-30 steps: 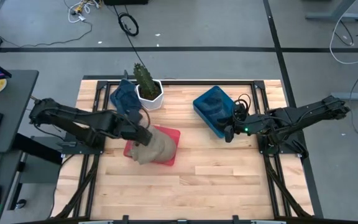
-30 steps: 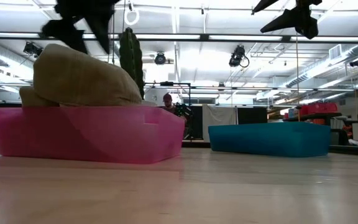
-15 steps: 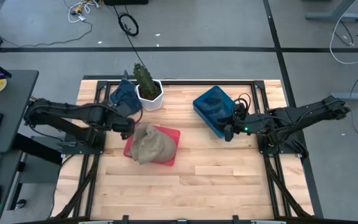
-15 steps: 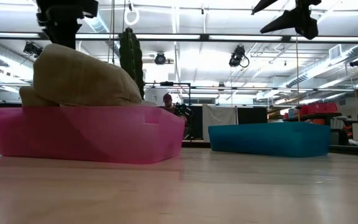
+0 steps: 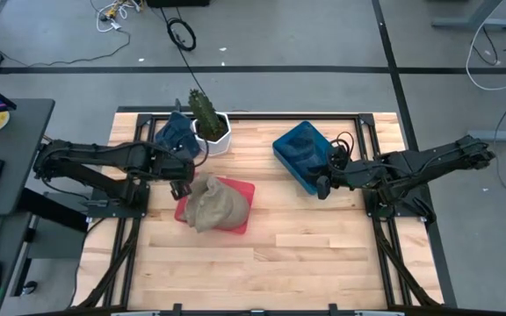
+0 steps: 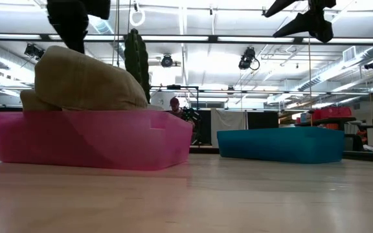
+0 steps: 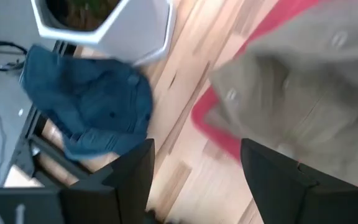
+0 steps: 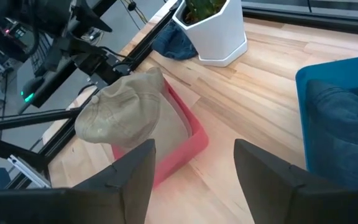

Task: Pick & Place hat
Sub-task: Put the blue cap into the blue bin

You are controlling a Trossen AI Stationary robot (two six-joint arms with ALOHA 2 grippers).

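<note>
Heaped over the pink bin (image 5: 235, 209), the tan hat (image 5: 211, 204) rests unheld, apparently delivered. Just beside it, left gripper (image 5: 181, 179) stands parted and empty. Right gripper (image 5: 322, 186) waits open, empty, beside the blue bin (image 5: 292, 148).

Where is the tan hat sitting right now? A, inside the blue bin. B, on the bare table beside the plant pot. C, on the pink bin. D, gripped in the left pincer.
C: the tan hat lies piled on the pink bin, and the left pincer stands open beside it, holding nothing.
</note>
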